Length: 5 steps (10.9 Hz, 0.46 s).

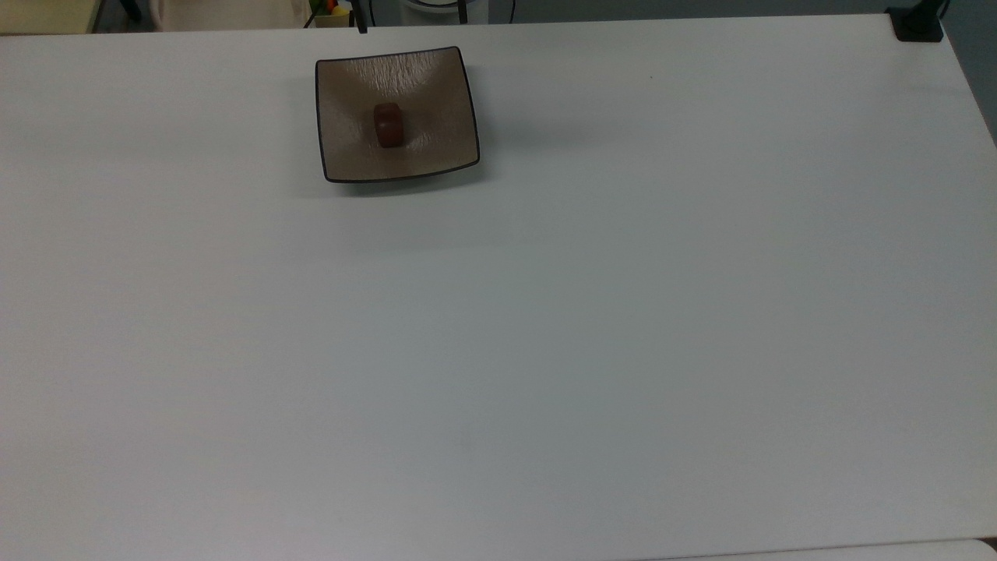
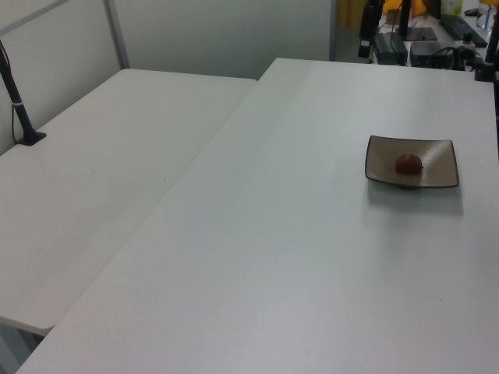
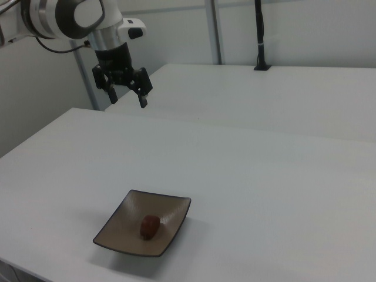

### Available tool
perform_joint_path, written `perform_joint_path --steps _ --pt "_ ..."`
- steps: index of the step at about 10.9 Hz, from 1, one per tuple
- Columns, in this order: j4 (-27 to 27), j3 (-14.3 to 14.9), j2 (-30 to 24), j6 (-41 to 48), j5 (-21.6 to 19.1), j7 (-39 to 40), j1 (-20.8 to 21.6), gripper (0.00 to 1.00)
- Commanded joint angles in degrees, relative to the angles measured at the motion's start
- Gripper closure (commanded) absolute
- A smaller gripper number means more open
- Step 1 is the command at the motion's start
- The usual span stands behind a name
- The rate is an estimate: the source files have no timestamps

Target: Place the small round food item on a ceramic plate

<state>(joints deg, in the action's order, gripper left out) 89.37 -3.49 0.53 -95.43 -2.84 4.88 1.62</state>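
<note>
The small round food item [image 1: 389, 125] [image 2: 408, 164] [image 3: 150, 226], a glossy reddish-brown chunk, lies in the sunken centre of the ceramic plate [image 1: 343, 160] [image 2: 382, 160] [image 3: 171, 212]. This square beige dish with a dark rim sits on the white table. In the right view my gripper [image 3: 127, 100] hangs open and empty, high above the table's far edge. It is well clear of the plate, up and toward the right view's left.
A second white table [image 2: 101, 179] adjoins the first one. A black post [image 3: 259, 35] [image 2: 15, 101] stands on it. A black clamp [image 1: 917, 23] sits at the top view's upper right corner. Wide bare tabletop [image 1: 545, 351] surrounds the plate.
</note>
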Motion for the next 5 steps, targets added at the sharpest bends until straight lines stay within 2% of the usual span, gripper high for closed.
perform_joint_path --steps 1,5 --pt "1.3 1.0 -0.6 -0.6 -1.2 1.5 0.6 0.0" --pt "1.1 1.0 -0.1 -0.4 -1.2 1.5 0.6 0.0"
